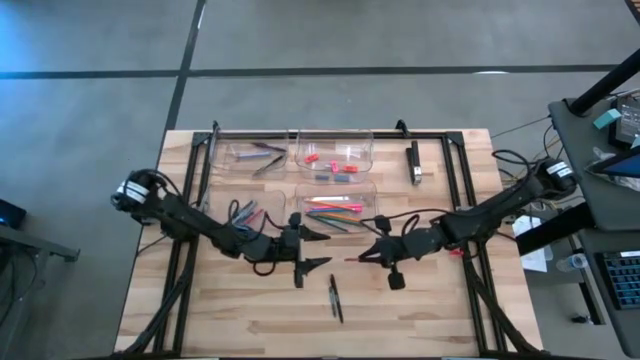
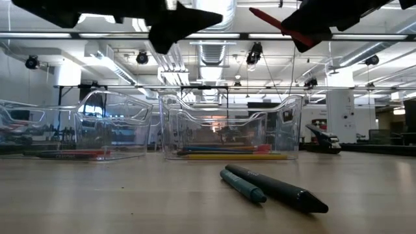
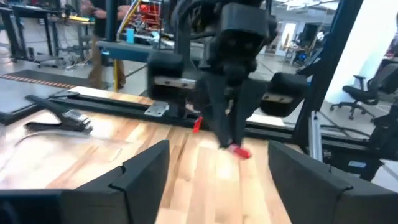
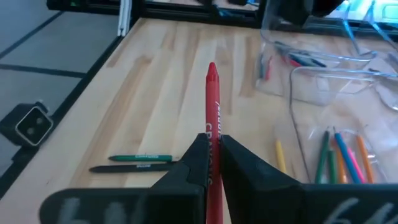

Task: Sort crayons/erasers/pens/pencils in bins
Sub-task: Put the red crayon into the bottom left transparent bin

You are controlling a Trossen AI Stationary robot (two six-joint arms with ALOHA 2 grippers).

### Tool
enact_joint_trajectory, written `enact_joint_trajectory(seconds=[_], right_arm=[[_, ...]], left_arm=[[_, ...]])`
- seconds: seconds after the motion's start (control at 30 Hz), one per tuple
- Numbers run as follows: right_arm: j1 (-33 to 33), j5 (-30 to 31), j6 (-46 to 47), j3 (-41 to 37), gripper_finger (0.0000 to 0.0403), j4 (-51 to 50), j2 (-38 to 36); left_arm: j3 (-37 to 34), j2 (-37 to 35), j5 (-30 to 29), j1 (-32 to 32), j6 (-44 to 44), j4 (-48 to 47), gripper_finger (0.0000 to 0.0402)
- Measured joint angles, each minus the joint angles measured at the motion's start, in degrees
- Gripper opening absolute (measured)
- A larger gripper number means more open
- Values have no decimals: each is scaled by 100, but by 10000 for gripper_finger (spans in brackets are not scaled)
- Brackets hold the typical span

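My right gripper (image 1: 368, 256) hovers above the middle of the table, shut on a red crayon (image 4: 212, 99). The crayon's tip (image 1: 352, 259) points toward my left gripper (image 1: 318, 248), which faces it, open and holding nothing. In the left wrist view the right gripper (image 3: 230, 127) shows ahead between the spread left fingers (image 3: 144, 169). Two dark pens (image 1: 335, 298) lie flat on the table near its near edge, below both grippers. Four clear bins sit further back; the near right bin (image 1: 370, 205) holds pencils (image 1: 335, 210). My right gripper pinches the red crayon by its rear part (image 4: 213, 135) between the two fingers (image 4: 193, 163). The fingers come roughly level from the table's right and lie along the crayon. The front half sticks out past the fingertips toward the table's left. The crayon is lifted clear of the table (image 2: 266, 18).
The far left bin (image 1: 255, 153) holds dark pens, the far right bin (image 1: 335, 160) red and grey small pieces, the near left bin (image 1: 245, 212) dark and coloured sticks. A black-and-silver bar (image 1: 414, 163) lies on the table at the far right. Bare wood lies near the pens (image 2: 273, 186).
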Motion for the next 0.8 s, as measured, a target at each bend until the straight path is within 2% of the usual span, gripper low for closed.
enact_joint_trajectory(seconds=[0.33, 0.63, 0.8], right_arm=[[0, 113, -54, 0, 18, -17, 11], [0, 135, 74, 2, 18, -8, 77], [-2, 189, 70, 4, 18, -6, 77]], left_arm=[[600, 610, 165, 158, -35, 15, 342], [1005, 1171, 368, 206, -156, -2, 350], [1053, 1211, 393, 245, -156, -8, 350]])
